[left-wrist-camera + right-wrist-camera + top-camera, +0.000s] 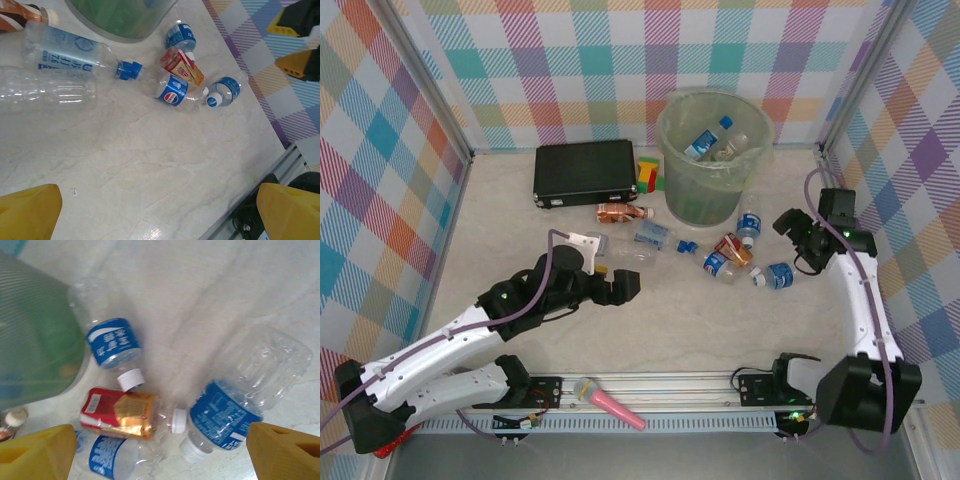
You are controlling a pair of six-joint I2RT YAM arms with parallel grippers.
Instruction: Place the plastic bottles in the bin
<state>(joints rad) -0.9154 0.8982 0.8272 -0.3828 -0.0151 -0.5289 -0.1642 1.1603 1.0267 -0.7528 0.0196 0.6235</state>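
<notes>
The pale-green bin (705, 155) stands at the back with bottles inside. Several plastic bottles lie in front of it: a copper-brown one (623, 212), clear ones (653, 236), a red-gold labelled one (732, 248) and blue-labelled ones (778, 275). My left gripper (620, 288) is open over bare table (160, 215), with the clear bottles (65, 52) ahead of it. My right gripper (800, 240) hangs open (160, 450) above the red-gold bottle (120, 412) and a big blue-labelled bottle (235, 407), which lies by its right finger. Nothing is gripped.
A flat black case (585, 172) lies left of the bin, with coloured blocks (648, 172) between them. A pink stick (610, 403) rests on the front metal rail (660, 385). Plaid walls close in the table's sides and back.
</notes>
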